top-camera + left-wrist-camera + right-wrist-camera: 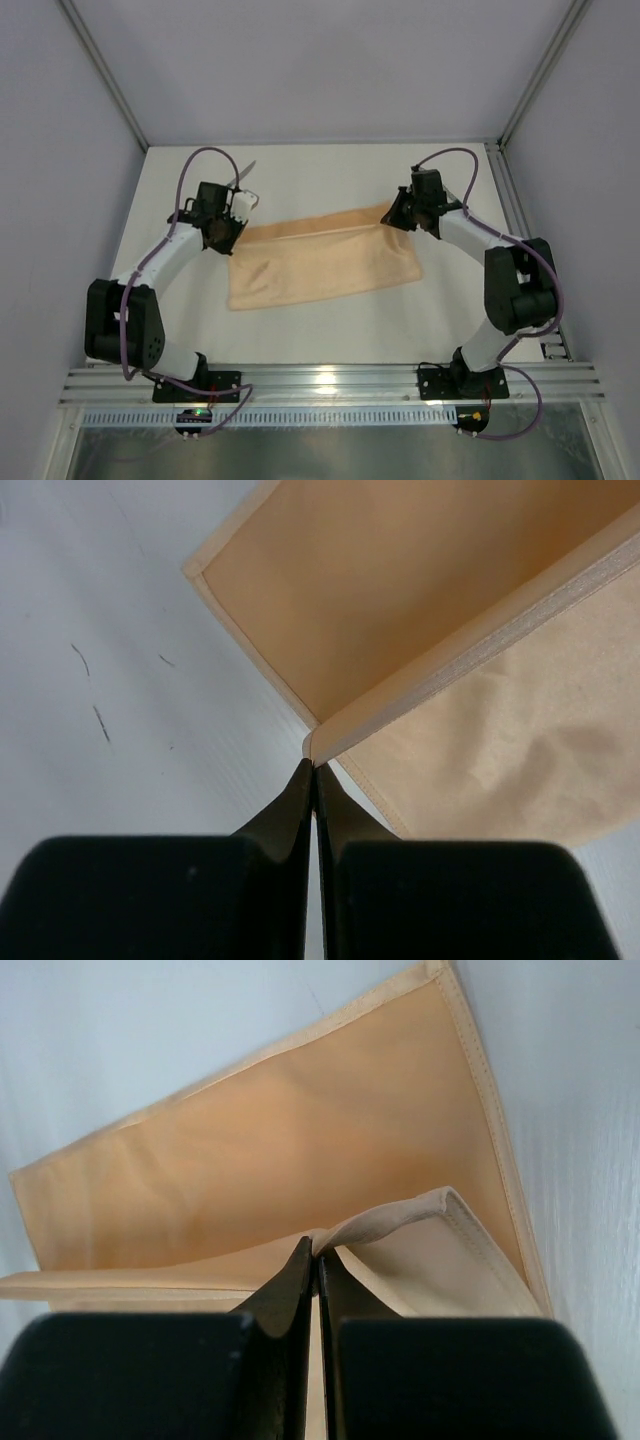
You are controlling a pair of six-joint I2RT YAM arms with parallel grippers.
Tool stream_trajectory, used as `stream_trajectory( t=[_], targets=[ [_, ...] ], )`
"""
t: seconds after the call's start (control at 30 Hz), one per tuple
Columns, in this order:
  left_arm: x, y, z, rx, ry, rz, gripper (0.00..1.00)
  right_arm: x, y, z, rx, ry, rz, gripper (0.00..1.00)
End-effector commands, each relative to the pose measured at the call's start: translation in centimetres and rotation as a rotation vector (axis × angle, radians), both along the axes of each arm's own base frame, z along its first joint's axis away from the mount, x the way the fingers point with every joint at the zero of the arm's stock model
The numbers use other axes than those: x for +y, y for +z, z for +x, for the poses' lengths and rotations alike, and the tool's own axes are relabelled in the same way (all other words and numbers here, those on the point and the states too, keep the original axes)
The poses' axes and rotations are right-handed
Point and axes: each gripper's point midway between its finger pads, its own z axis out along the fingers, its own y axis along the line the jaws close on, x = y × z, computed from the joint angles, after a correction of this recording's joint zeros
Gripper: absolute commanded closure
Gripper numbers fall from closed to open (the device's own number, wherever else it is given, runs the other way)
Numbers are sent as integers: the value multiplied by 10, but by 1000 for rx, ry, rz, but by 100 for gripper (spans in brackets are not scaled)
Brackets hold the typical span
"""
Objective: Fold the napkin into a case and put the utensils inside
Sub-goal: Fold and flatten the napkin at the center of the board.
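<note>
Peach-orange napkin (325, 262) spans between the left gripper (313, 765) and right gripper (315, 1250), each clamped on a lifted hem corner at its fingertips, evidently so the edge travels evenly for folding.

There is one napkin (320, 262), pinched by two grippers: the left gripper (232, 228) and the right gripper (392, 218). One thin grey item (247, 166) lies just beyond the left gripper, on one table (330, 175).
</note>
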Motion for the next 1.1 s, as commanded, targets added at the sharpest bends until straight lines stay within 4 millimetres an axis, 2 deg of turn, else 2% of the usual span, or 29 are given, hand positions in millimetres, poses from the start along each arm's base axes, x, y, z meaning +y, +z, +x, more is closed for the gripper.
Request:
stream_trajectory(
  t=[0.0, 0.03, 0.07, 0.1, 0.3, 0.43, 0.53, 0.67, 0.87, 0.93, 0.97, 1.0, 1.03, 1.07],
  targets=[
    [30, 10, 33, -85, 120, 104, 100, -21, -9, 34, -24, -86, -83, 96],
    [28, 14, 41, -103, 124, 99, 100, -18, -5, 43, -35, -86, -77, 96],
    [29, 12, 44, -103, 130, 100, 100, -16, -15, 45, -12, -83, -76, 96],
    [28, 7, 47, -94, 131, 105, 100, -14, -12, 54, -22, -90, -68, 96],
    [29, -10, 60, -75, 135, 121, 100, -16, -36, 66, 22, -107, -102, 95],
    [27, -25, 66, -46, 123, 129, 100, -14, -33, 79, 6, -109, -98, 91],
    [27, -27, 71, -45, 124, 131, 100, -12, -35, 87, 9, -109, -100, 91],
    [27, -26, 78, -57, 129, 135, 100, -9, -45, 89, 41, -113, -91, 92],
    [28, -28, 81, -52, 132, 145, 100, -5, -48, 94, 36, -111, -69, 92],
    [30, -33, 81, -43, 131, 154, 100, -3, -48, 97, 35, -103, -65, 84],
    [30, -35, 80, -37, 132, 155, 100, 0, -47, 98, 34, -86, -54, 67],
    [29, -38, 80, -29, 129, 153, 100, 1, -44, 98, 23, -69, -58, 61],
    [28, -38, 80, -28, 129, 149, 100, 2, -37, 100, 5, -59, -56, 57],
    [28, -40, 80, -25, 131, 148, 100, 1, -22, 103, -39, -43, -66, 51]
  ],
)
